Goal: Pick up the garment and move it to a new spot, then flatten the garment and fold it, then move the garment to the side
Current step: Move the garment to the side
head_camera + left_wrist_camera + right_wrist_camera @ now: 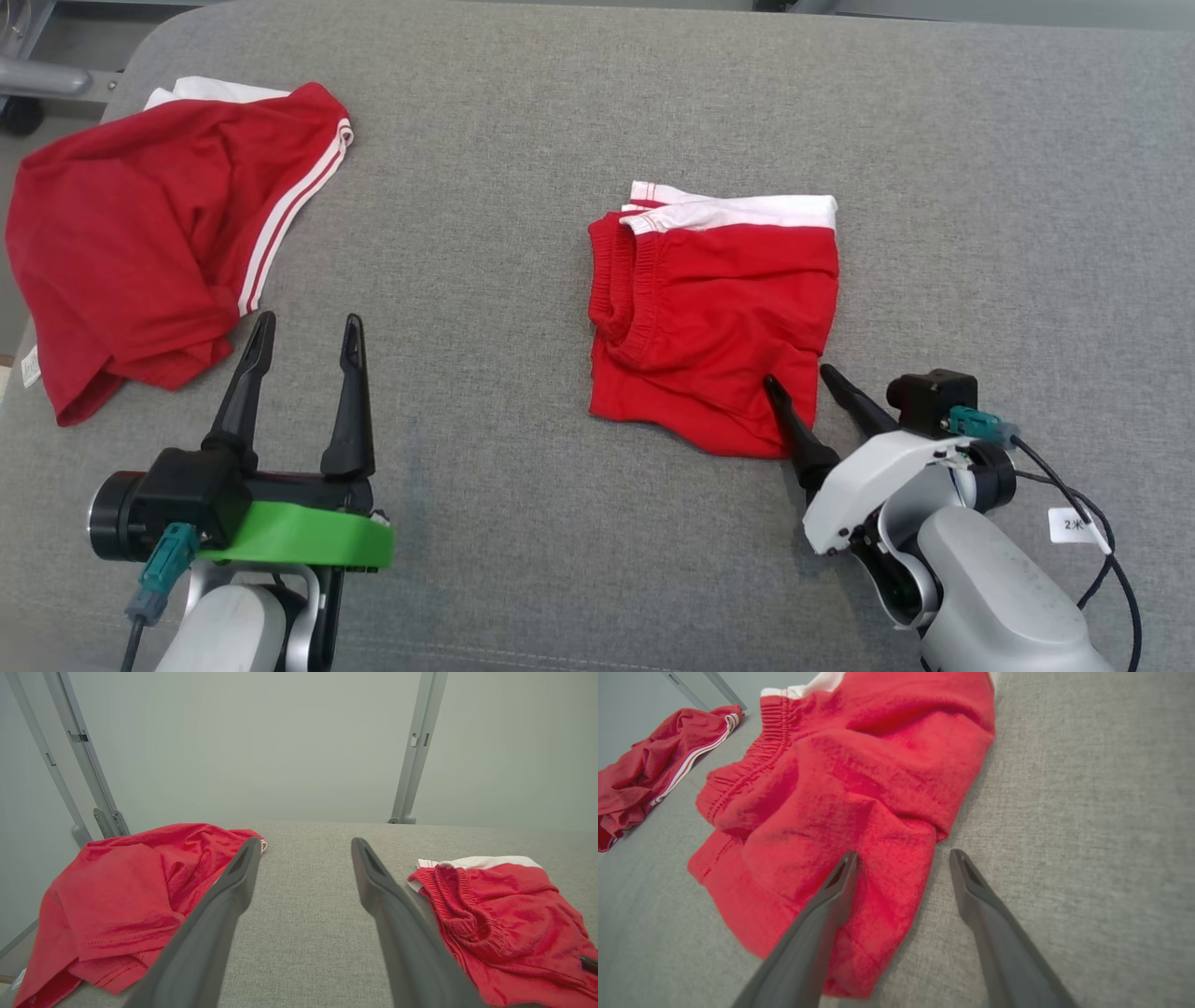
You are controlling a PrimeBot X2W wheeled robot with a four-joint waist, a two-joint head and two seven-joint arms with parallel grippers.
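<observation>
The folded red shorts (719, 299) lie right of centre on the grey padded table (513, 233), well apart from a rumpled red shirt (140, 243) at the far left corner. The right end effector (796, 376) is much the nearer to the shorts: its fingers are spread and straddle the near right corner of the bundle. In the right wrist view one finger (840, 882) lies over the red cloth while the other (971, 882) sits over bare table just off the edge, so the corner falls between them. From this end effector the rest of the shorts stretches away to the far left.

The bundle is close to square, with the gathered waistband down its left edge and a white band along its far edge (so it has no strong long axis to line up with). The left end effector (309, 322) hovers at the near left with its fingers spread and empty, its tips closer to the shirt than to the shorts.

With the shorts apparently folded, the step in hand looks like moving them aside. That turns on closing at this corner through all the layers, since a pinch on the top layer alone could undo the fold.
</observation>
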